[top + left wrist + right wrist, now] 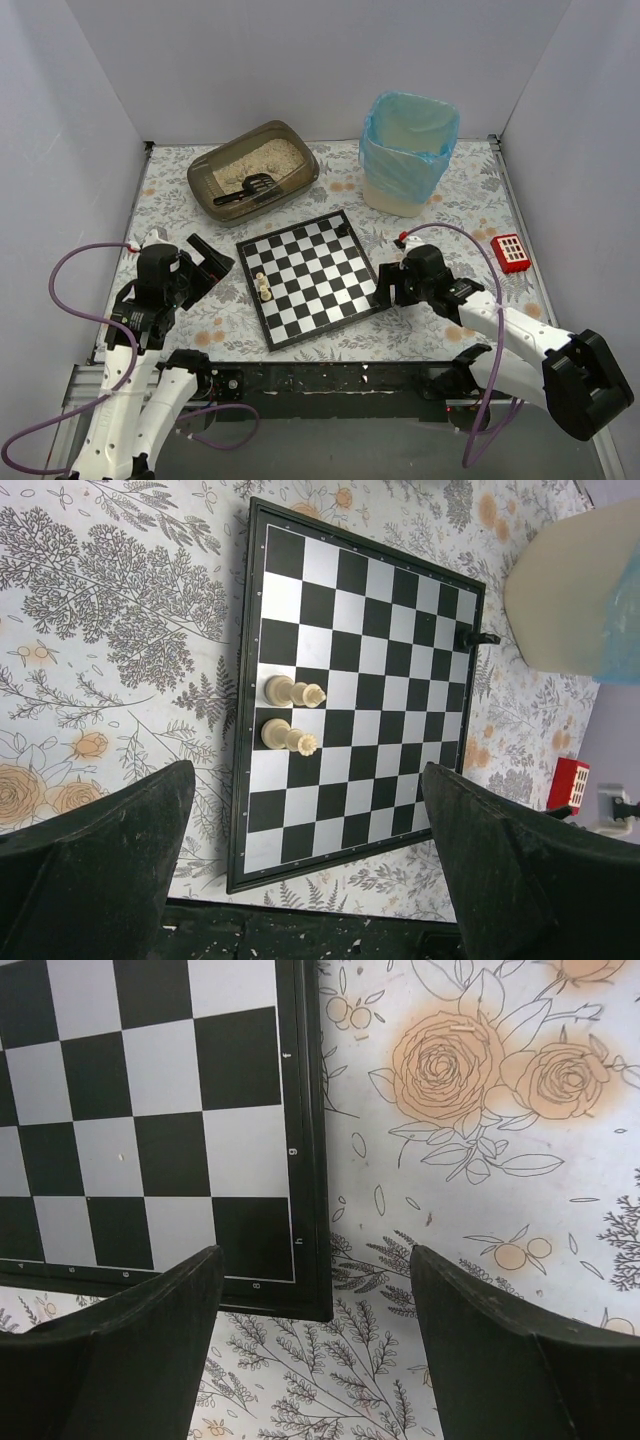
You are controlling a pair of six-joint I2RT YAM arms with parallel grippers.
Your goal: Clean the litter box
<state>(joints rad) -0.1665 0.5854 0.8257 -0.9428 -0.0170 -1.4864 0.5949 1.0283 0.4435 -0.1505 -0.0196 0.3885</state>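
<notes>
Top view: litter box sits at far edge of surface, left of ctr, slightly skewed, w/ beige litter inside and a black scoop lying in it twd its near side. Beige bin w/ blue bag stands at far edge right of ctr, apart from the box. Chessboard lies rotated mid-surface, closer to the near edge. Cream chess pieces are clustered nr its left side, and one black piece is by its far corner. Small red item is nr the right edge. Left hand is twd the left edge, just left of the chessboard, fingers spread w/ nothing btwn them, well apart from the litter box. Right hand is at the chessboard's right corner; whether it touches can't be told here. Left wrist view: left hand is wide apart, dark fingers at the bottom corners of frame, the gap empty over the chessboard. Cream chess pieces sit close together, and the black piece is at the rim. Bin and red item are on the frame's right side. Right wrist view: right hand is also spread, gripping nothing. The chessboard's corner shows in the gap btwn the fingers, w/ floral surface beside it.
</notes>
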